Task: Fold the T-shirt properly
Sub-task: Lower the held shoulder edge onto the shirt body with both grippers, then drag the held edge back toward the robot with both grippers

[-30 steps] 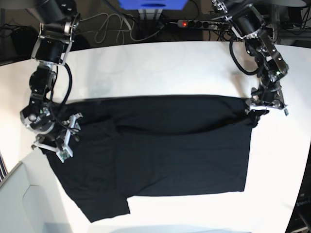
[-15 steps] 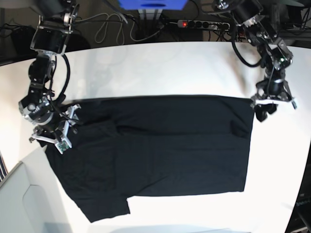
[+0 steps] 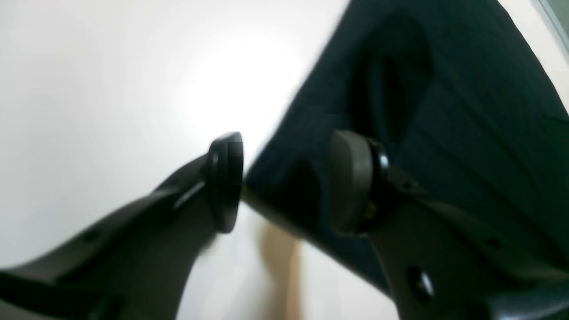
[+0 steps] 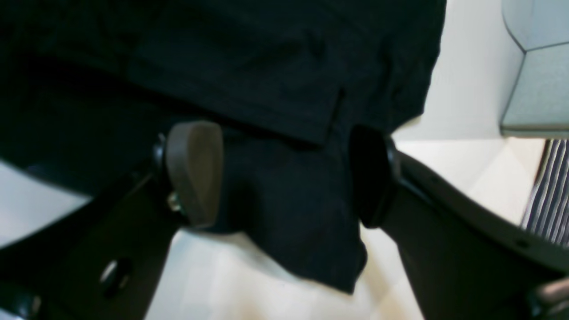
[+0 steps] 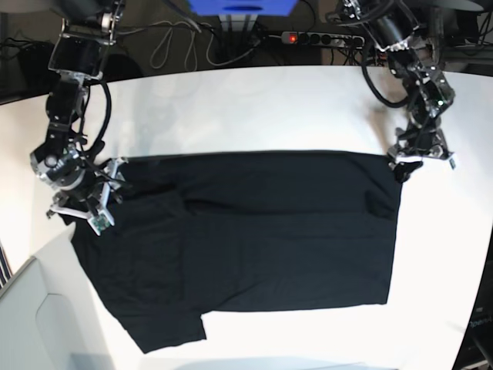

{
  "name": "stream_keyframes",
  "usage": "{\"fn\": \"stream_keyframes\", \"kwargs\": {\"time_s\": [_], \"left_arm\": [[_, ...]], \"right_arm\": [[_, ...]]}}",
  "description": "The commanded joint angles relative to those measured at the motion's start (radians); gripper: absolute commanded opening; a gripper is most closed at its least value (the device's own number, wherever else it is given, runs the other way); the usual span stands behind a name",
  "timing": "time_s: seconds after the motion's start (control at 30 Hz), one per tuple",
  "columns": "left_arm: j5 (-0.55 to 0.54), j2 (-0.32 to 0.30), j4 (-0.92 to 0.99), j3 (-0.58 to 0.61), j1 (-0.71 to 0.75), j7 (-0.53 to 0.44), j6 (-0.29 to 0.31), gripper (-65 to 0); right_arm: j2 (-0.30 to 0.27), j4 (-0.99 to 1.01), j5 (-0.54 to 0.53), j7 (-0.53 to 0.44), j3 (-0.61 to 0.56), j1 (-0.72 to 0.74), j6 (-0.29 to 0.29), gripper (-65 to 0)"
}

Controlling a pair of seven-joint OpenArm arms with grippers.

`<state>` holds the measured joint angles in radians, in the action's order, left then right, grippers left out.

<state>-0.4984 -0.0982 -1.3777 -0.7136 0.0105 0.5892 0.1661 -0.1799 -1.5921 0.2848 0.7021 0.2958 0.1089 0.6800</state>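
Observation:
The black T-shirt lies flat on the white table, plain side up, with a sleeve sticking out at the lower left. At its upper right corner my left gripper stands open. In the left wrist view that gripper straddles the T-shirt edge without closing on it. Over the shirt's left edge is my right gripper, also open. In the right wrist view a fold of the T-shirt lies between the spread fingers of the right gripper.
A power strip, cables and a blue box sit behind the table's far edge. A grey panel stands off the lower left corner, also in the right wrist view.
My left gripper swung out to the right of the shirt's corner, then came back onto it. The corner, bunched a second ago, now lies flatter. My right gripper rose slightly along the left edge.

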Motion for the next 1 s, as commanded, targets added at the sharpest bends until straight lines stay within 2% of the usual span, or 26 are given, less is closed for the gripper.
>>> {"fn": "stream_keyframes", "kwargs": {"time_s": [0.0,0.33,0.4,0.5,0.6,0.87,0.97], "left_arm": [[-0.006,-0.021,-0.010,-0.002,-0.014,-0.019,0.005,-34.6],[-0.013,-0.033,0.126,-0.001,-0.039,-0.019,0.005,-36.4],[-0.013,-0.034,0.131,-0.001,-0.039,-0.019,0.005,-41.8],[-0.013,-0.033,0.133,-0.001,-0.036,-0.019,0.005,-55.1],[-0.013,-0.031,0.133,-0.001,-0.033,-0.018,0.005,-65.0],[-0.015,-0.030,0.123,-0.008,-0.007,-0.012,0.005,-65.0],[-0.027,-0.028,0.119,-0.010,0.018,-0.013,0.005,-65.0]], "right_arm": [[-0.011,-0.027,-0.009,-0.019,0.018,0.012,0.018,-21.8],[-0.005,-0.024,-0.012,-0.015,0.173,-0.018,0.018,-21.5],[-0.010,-0.023,-0.011,-0.015,0.179,-0.022,0.018,-21.5],[-0.016,0.019,-0.011,-0.019,0.191,-0.028,0.018,-21.7],[-0.019,0.072,-0.014,-0.023,0.236,-0.021,0.018,-21.7],[-0.068,0.184,-0.014,-0.025,0.250,-0.004,0.018,-22.1],[-0.069,0.184,-0.014,-0.025,0.265,-0.007,0.018,-23.5]]}}
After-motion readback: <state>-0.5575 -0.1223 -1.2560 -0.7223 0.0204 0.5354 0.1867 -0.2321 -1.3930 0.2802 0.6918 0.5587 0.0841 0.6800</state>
